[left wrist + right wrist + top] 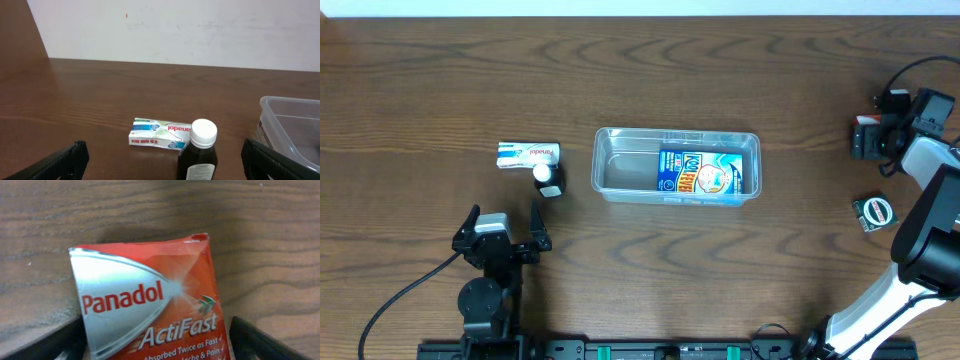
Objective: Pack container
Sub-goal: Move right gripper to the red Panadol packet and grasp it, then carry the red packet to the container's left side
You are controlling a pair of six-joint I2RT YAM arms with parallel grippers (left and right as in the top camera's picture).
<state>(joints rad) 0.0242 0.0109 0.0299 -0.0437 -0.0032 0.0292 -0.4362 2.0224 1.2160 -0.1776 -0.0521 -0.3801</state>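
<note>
Going left to right. The left gripper (pixel 505 225) sits near the front edge of the table (pixel 420 80), jaws spread wide and nothing in them. Just beyond it are a white Panadol box (pixel 529 154) lying flat and a small dark bottle with a white cap (pixel 548 180), standing upright just beside the box. Both are left of the container (pixel 610 185) and not packed yet.

The clear container is mid-table with a blue box (pixel 705 172) already lying inside, toward its right end.

Way out right, the right gripper (pixel 157 347) is straddling a red Panadol ActiFast box (pixel 145 295) that's flat on the wood. The fingers (pixel 260 340) are on either side of it, but I can't tell if they've actually pinched it yet.

My take: this step is grabbing that red box. It needs squaring up on the long edges and a firm close before lifting, since the corner looks a bit dented and a flat carton can twist. Then carry it left and drop it in the free left half.

There's also a small green box with a round white emblem near the right arm, clear of the path, I reckon.
</note>
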